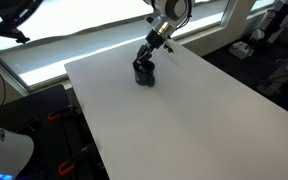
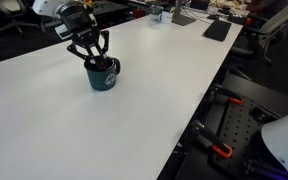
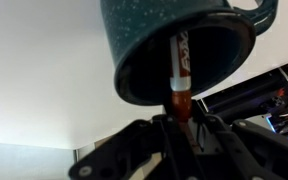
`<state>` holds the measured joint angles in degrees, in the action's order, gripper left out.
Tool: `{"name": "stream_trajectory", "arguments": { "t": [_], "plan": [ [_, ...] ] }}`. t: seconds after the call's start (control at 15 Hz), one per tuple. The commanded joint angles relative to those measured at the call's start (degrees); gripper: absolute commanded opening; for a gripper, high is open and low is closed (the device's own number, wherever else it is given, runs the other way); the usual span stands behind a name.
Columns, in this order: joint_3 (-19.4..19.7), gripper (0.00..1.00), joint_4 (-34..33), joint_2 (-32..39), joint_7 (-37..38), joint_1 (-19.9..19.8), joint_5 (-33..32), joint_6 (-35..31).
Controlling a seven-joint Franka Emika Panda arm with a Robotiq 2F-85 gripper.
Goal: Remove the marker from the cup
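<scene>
The cup (image 1: 144, 73) is a dark glossy mug standing on the white table (image 1: 184, 125), near its far edge. It also shows in an exterior view (image 2: 103, 77) and fills the top of the wrist view (image 3: 144, 45). The marker (image 3: 180, 75), white-bodied with a reddish-brown end, leans inside the cup, its end sticking out of the mouth. My gripper (image 3: 181, 118) reaches down at the cup's mouth in both exterior views (image 1: 147, 58) (image 2: 96, 60). Its fingers are closed on the marker's reddish end.
The table (image 2: 134, 115) is wide and white. Dark flat items (image 2: 217, 30) lie at its far end. Black equipment with orange parts (image 2: 219, 150) stands beside the table edge. A bright window ledge (image 1: 94, 35) runs behind the table.
</scene>
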<state>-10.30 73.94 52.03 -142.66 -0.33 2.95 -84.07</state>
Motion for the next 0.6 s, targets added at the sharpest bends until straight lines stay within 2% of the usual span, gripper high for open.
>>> {"name": "stream_trajectory", "arguments": {
  "t": [0.0, 0.33, 0.53],
  "plan": [
    [0.24, 0.04, -0.11, -0.39, 1.92, 0.1, 0.75, 0.12],
    [-0.23, 0.04, 2.2, -5.44, 3.04, -0.83, 2.49, -1.81],
    [0.12, 0.04, 3.84, -10.68, 6.4, -0.48, 3.4, -1.83]
  ]
}}
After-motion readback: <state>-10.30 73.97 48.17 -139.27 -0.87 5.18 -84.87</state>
